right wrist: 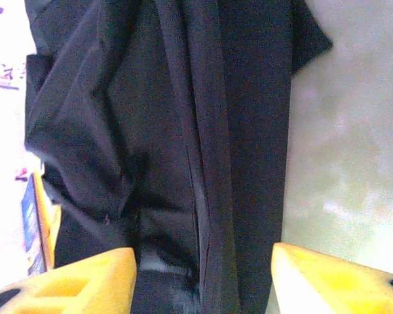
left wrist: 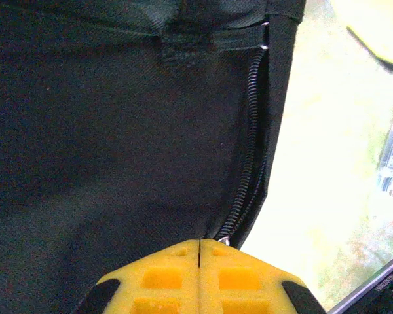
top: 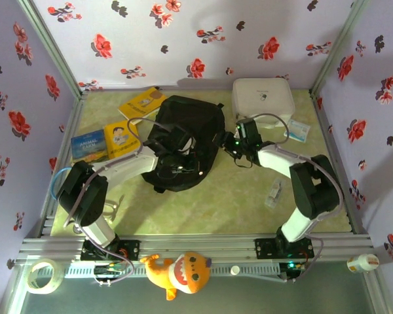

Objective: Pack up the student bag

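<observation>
A: What lies on your desk (top: pixel 236 196)?
B: Your student bag (top: pixel 200 127), flat at the middle. Your right tool (right wrist: pixel 203 258) is spread wide over its fabric; your left tool (left wrist: pixel 200 247) is closed tight by its zipper (left wrist: pixel 254 131)

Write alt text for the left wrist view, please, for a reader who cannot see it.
The left gripper, its yellow fingers pressed shut, sits at the lower end of a zipper on the black student bag. The zipper runs up along the bag's right edge; pale green table shows beyond it.
</observation>
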